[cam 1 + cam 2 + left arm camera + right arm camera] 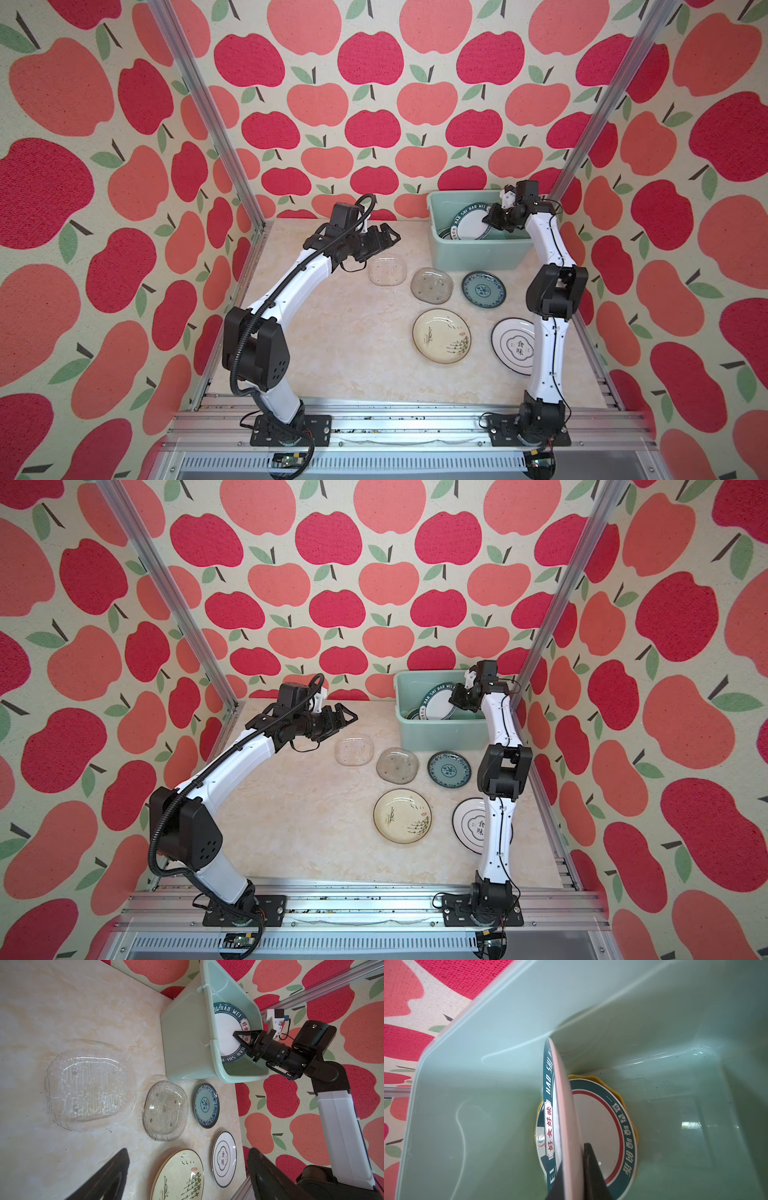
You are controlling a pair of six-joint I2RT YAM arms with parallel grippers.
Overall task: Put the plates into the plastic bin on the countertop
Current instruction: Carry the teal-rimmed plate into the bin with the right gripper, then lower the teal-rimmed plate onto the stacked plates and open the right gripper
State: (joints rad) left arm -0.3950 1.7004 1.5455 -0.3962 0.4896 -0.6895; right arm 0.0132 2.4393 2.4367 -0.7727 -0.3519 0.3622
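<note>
Currently, on the left: the left gripper [384, 243] hangs spread and empty above the beige marble-patterned countertop [332, 332], just over the squarish clear ribbed glass plate [387, 270]. Risk, as I judge it: the glass lies flat with a low lip, so my fingers may skid off the rim or shove it into the rounder clear glass plate [431, 285] beside it. The cream ink-drawn round plate [441, 336] and the teal patterned round plate [483, 289] lie apart from those two.

On the right: the right gripper [488, 219] pinches the rim of the white round plate with the dark teal lettered band [225, 1028], held on edge inside the pale mint-green plastic bin [478, 253]. Under it a flat teal-rimmed plate with a red ring [600, 1124] rests on a yellow scalloped plate [581, 1077]. Let go at this tilt, the plate could drop edge-first and chip the stack, or end up propped against the wall, taking room from the five plates outside.

Writing: the held plate reads "HAO SHI HAO WEI", plus red 好食好味. The flat plate has white characters, not fully legible. The rightmost white dark-rimmed round plate [513, 345], partly under the right arm, reads 食味.
</note>
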